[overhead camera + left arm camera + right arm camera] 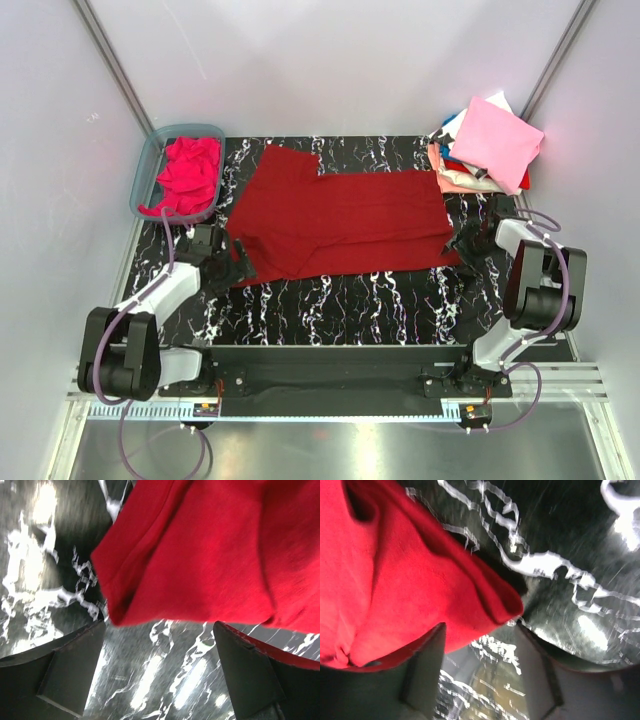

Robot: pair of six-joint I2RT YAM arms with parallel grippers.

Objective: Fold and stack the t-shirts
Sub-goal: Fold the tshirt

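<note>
A dark crimson t-shirt (340,220) lies spread flat on the black marbled table (330,305). My left gripper (240,266) is open at the shirt's near left corner; in the left wrist view the red hem (200,555) lies just beyond my open gripper (160,670). My right gripper (462,246) is open at the shirt's near right corner; the red corner (420,590) lies just beyond its fingers (422,670). A magenta-pink shirt (188,175) sits crumpled in the tub. A stack of folded shirts (490,145), pale pink on top, rests at the back right.
A translucent blue-grey plastic tub (150,170) stands at the back left corner. White walls close in the table on three sides. A metal rail (330,385) carries both arm bases at the near edge.
</note>
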